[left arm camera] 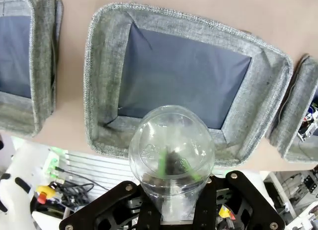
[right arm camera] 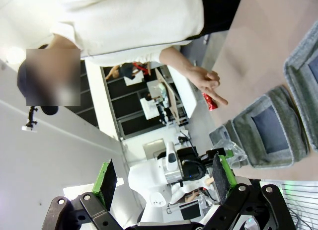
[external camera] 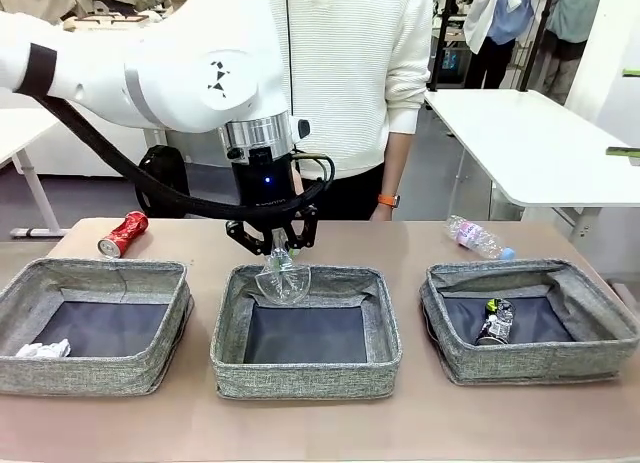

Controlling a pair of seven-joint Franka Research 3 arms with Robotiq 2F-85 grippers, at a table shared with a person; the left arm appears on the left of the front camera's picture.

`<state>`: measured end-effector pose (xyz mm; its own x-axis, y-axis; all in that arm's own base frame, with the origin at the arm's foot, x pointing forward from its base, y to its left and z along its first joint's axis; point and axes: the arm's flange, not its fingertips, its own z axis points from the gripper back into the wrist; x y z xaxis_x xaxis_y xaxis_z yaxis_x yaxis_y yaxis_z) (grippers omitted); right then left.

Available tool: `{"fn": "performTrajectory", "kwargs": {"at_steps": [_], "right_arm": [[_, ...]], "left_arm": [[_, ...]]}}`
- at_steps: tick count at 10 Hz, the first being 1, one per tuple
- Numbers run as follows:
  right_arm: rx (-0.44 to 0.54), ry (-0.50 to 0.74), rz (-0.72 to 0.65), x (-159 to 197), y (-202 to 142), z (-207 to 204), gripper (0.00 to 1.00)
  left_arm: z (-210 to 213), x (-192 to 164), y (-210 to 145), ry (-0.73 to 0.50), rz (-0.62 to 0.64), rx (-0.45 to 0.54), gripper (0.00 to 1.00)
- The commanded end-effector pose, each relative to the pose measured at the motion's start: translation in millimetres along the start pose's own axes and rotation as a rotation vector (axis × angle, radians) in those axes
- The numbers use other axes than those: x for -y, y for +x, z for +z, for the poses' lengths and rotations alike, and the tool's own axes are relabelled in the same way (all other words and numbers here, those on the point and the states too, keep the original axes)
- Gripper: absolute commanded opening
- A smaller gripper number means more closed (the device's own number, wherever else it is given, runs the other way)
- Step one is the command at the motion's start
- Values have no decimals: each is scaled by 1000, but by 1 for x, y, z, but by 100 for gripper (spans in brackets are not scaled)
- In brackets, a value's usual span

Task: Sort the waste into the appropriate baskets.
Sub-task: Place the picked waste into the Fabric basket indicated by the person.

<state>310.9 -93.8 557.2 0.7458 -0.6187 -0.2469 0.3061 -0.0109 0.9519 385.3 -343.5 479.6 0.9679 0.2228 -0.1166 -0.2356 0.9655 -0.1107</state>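
Brown tabletop (external camera: 420,423) holds 3 grey baskets. Left of the middle basket (external camera: 305,368) sit a crushed red can (external camera: 123,233) and the left basket (external camera: 90,368), holding what is probably a paper ball (external camera: 42,349). Over the middle basket's far rim, the left gripper (external camera: 281,253) pinches a clear plastic cup (external camera: 284,281). Right of it lie a clear bottle (external camera: 475,236) and the right basket (external camera: 530,358), holding a dark can (external camera: 495,321). The right gripper (right arm camera: 164,180) stands spread.

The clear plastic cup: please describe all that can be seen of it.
The clear plastic cup is thin, transparent and crumpled, and it looks empty. It hangs from the left tool, which is shut on its narrow end; the green pads show through its wall. Its wider, rounded end points down over the far edge of the middle basket. It seems clear of the basket.
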Motion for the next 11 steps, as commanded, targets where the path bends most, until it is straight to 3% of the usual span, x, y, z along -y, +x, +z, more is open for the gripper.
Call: {"fn": "performTrajectory", "kwargs": {"at_steps": [1, 2, 3, 4, 6, 7, 9, 11], "right_arm": [[-6, 25, 21, -2, 2, -3, 100], [-6, 25, 21, -2, 2, -3, 100], [-6, 25, 21, -2, 2, -3, 100], [-6, 25, 21, -2, 2, -3, 100], [-6, 25, 21, -2, 2, -3, 100], [-6, 25, 21, -2, 2, -3, 100], [-6, 25, 21, -2, 2, -3, 100], [-6, 25, 21, -2, 2, -3, 100]], "left_arm": [[2, 2, 3, 4, -2, 6, 5], [3, 3, 3, -11, -7, 19, 46], [4, 3, 3, -4, -17, 33, 62], [5, 3, 3, -5, -18, 45, 100], [7, 1, 3, -5, -23, 51, 100], [8, 1, 2, -7, -23, 52, 86], [11, 2, 2, -2, -31, 48, 100], [15, 2, 3, -22, -72, 21, 100]]}}
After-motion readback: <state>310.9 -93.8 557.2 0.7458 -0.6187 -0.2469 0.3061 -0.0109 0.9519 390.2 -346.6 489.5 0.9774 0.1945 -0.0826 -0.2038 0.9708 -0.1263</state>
